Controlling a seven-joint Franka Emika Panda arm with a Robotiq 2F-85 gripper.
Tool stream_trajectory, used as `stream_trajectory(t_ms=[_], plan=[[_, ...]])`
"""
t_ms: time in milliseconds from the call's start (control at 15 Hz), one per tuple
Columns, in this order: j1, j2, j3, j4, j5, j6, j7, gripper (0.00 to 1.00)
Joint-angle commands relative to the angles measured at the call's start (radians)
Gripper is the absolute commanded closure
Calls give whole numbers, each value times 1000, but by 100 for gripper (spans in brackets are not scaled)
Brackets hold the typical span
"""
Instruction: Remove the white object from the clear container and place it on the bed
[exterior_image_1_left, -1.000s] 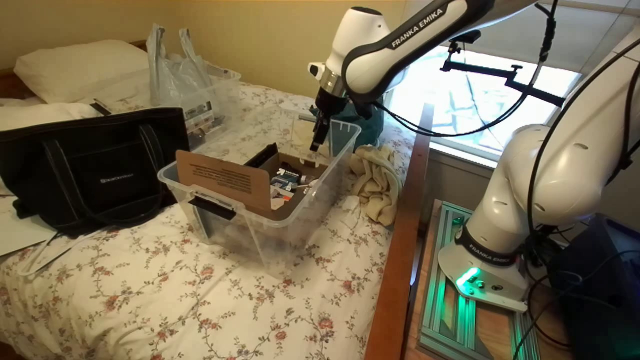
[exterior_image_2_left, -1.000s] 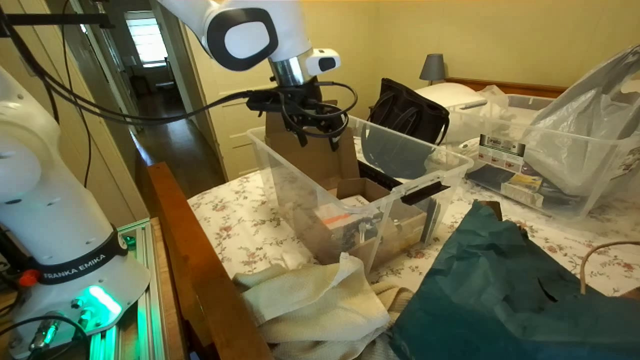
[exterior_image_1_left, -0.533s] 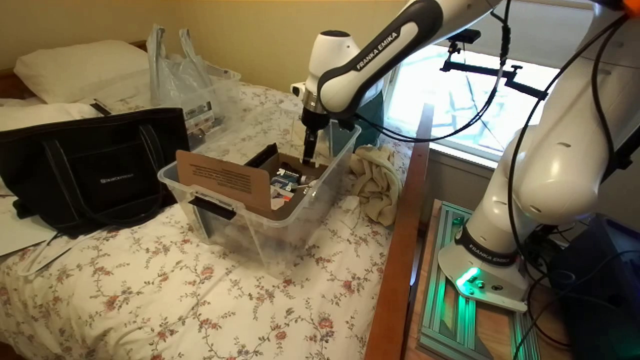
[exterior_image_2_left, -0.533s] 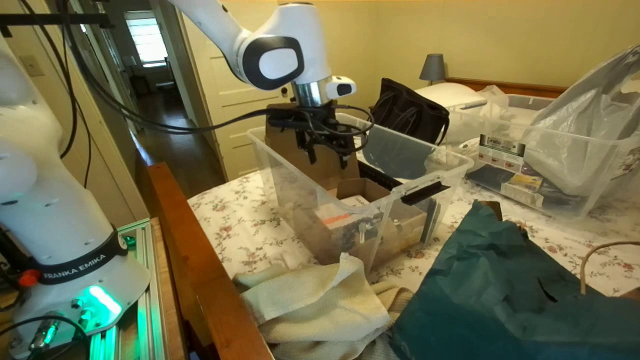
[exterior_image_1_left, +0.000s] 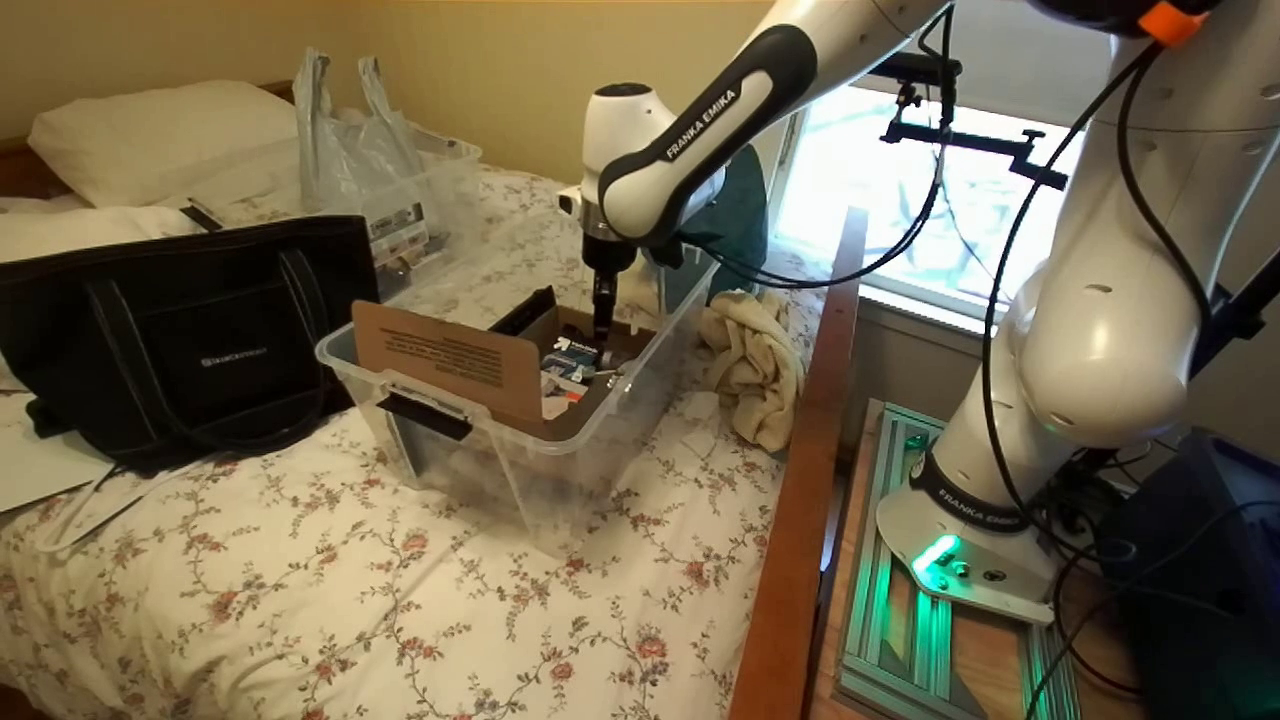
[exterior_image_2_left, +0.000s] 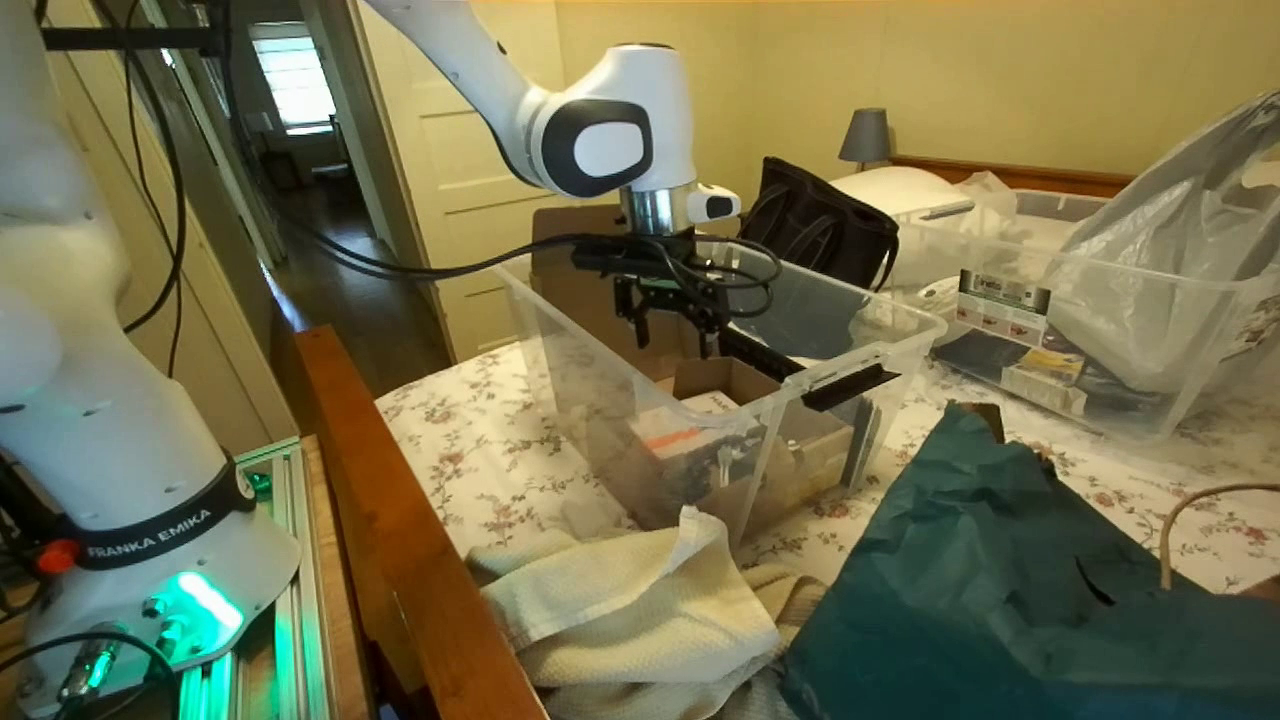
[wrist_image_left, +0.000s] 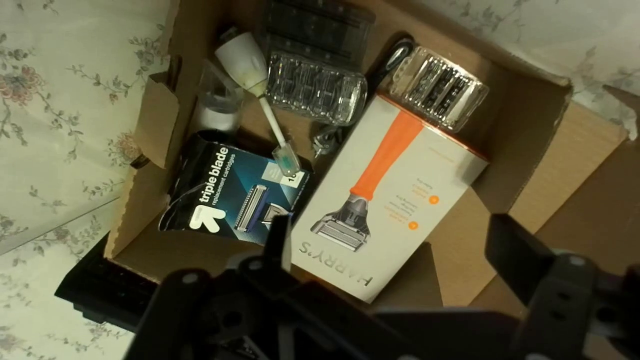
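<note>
1. Jaws: released. My gripper has its fingers parted wide, one on each side in the wrist view.

2. Position: I hang over the clear container, fingertips pointing down above a cardboard box set inside it (how far they reach below the rim, I cannot tell). In an exterior view a printed cardboard flap stands above the rim at one end.

3. Task item: the white toothbrush head (the piece I read as the white object) lies inside the cardboard box, in the clear container. Its capped narrow end overlies the triple blade carton; its wide end points away from my fingers.

4. Neighbours: the Harry's razor carton lies flat, one end nearest my fingers. A clear razor-cartridge tray is just beside the toothbrush head; a second cartridge pack sits at the Harry's carton's far end.

5. Destination: the bed, cream with small reddish flowers, carries the clear container. A white pillow lies at its head.

6. Surroundings: a black tote bag stands near the container in both exterior views; a crumpled cream blanket lies on the opposite side.
</note>
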Motion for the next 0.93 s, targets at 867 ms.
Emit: stream_trajectory(t_ms=[867], plan=[[-1,298,8,142,-226,87,159,0]])
